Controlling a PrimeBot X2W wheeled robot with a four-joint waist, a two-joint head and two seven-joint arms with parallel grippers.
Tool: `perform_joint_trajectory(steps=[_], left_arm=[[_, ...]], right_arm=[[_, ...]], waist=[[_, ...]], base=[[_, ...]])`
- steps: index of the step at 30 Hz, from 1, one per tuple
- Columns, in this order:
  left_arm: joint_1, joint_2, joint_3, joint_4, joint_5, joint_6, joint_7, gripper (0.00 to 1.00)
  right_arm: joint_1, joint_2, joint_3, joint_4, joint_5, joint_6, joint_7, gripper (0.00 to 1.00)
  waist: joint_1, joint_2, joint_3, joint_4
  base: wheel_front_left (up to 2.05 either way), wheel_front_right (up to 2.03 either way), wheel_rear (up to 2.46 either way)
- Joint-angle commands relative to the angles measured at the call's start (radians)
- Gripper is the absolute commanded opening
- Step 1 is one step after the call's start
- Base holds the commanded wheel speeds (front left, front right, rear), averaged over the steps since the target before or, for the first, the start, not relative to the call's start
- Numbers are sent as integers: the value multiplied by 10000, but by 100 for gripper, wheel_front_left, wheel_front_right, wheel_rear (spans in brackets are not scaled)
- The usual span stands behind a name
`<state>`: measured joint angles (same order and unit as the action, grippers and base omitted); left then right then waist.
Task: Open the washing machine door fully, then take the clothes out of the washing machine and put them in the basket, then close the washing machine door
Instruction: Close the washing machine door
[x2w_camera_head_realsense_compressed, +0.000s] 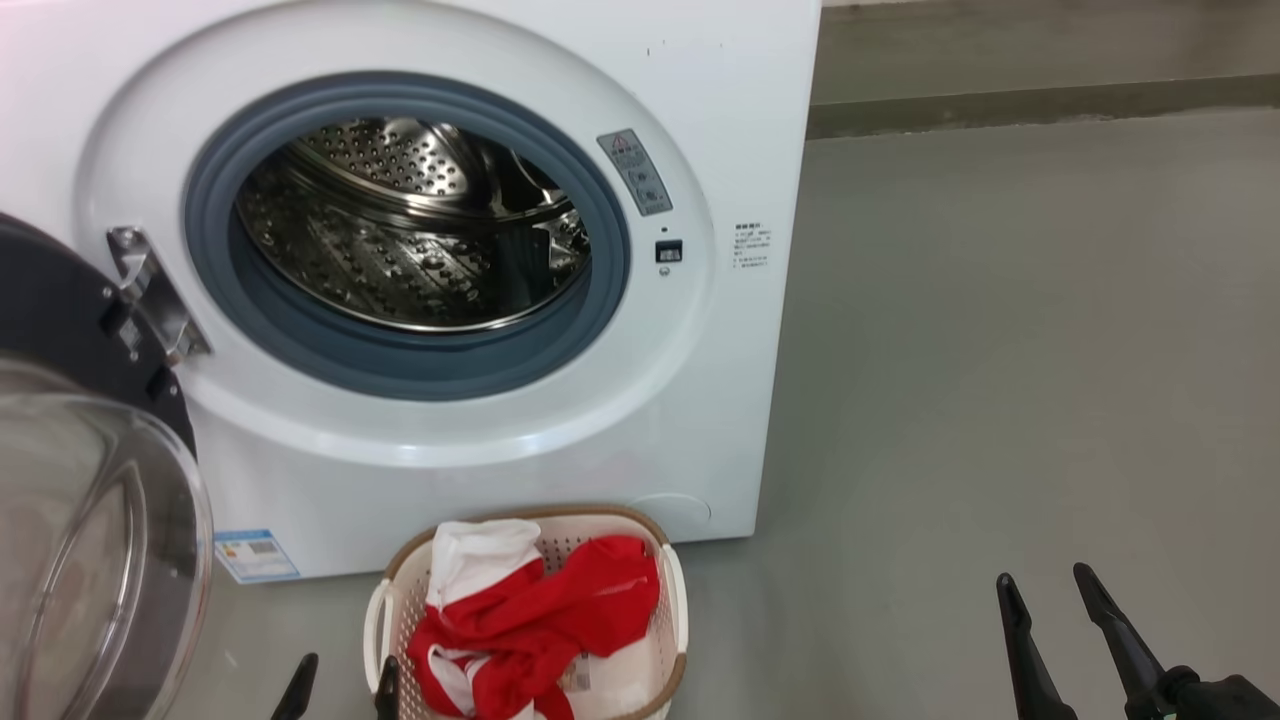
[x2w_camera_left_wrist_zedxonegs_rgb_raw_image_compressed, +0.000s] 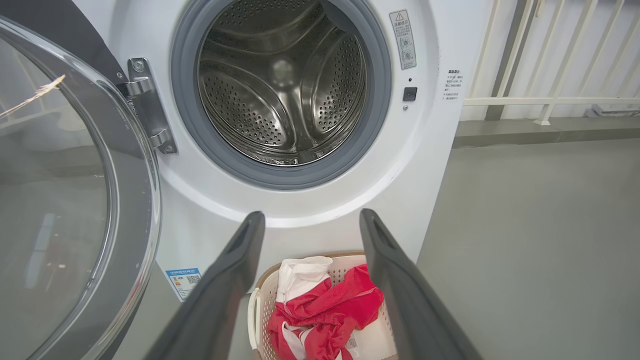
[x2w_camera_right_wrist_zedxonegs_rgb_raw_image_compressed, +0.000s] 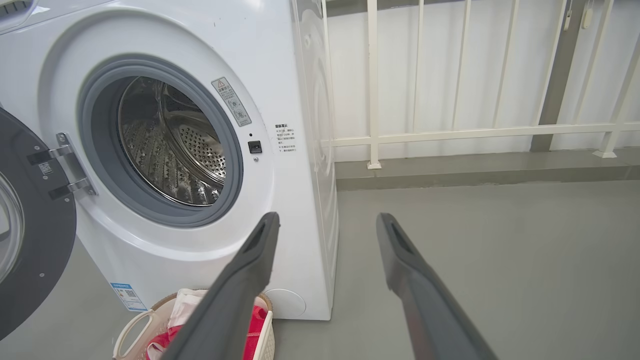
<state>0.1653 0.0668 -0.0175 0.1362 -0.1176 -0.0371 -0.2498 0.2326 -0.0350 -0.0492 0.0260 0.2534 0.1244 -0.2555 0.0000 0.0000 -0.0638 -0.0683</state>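
Open washing machine door (x2w_camera_head_realsense_compressed: 90, 540), clothes (x2w_camera_head_realsense_compressed: 540, 610) in basket (x2w_camera_head_realsense_compressed: 672, 600).
Head: basket just before washing machine (x2w_camera_head_realsense_compressed: 700, 120). Left wrist: steel drum (x2w_camera_left_wrist_zedxonegs_rgb_raw_image_compressed: 280, 90) head-on; spread left end effector (x2w_camera_left_wrist_zedxonegs_rgb_raw_image_compressed: 311, 217) above basket. Right wrist: white railing (x2w_camera_right_wrist_zedxonegs_rgb_raw_image_compressed: 450, 134); spread right end effector (x2w_camera_right_wrist_zedxonegs_rgb_raw_image_compressed: 327, 220) over floor (x2w_camera_right_wrist_zedxonegs_rgb_raw_image_compressed: 500, 240).

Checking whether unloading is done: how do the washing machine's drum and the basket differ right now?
The drum is shiny steel; the basket is cream plastic with a brown rim. The drum looks empty; the basket holds the red and white clothes. The drum sits inside the washing machine; the basket stands on the floor before it. Both are perforated.
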Motion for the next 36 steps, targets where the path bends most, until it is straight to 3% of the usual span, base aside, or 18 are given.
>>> perform_joint_trajectory(steps=[1,17,28,36], left_arm=[[-286,85,353,-252,127,-15,-120,100],[-314,151,181,-260,237,-144,-120,100],[-420,142,342,-342,578,451,-120,100],[-483,96,356,-496,591,652,-120,100]], right_arm=[[-352,-152,224,-254,35,63,-63,100],[-444,-152,254,-248,66,63,-63,100],[-474,-152,276,-249,89,63,-63,100],[-547,-152,307,-299,44,63,-63,100]], waist=[[0,0,6,3],[0,0,110,48],[0,0,193,79],[0,0,326,511]], base=[[-170,166,4],[-102,99,3],[0,0,0],[0,0,0]])
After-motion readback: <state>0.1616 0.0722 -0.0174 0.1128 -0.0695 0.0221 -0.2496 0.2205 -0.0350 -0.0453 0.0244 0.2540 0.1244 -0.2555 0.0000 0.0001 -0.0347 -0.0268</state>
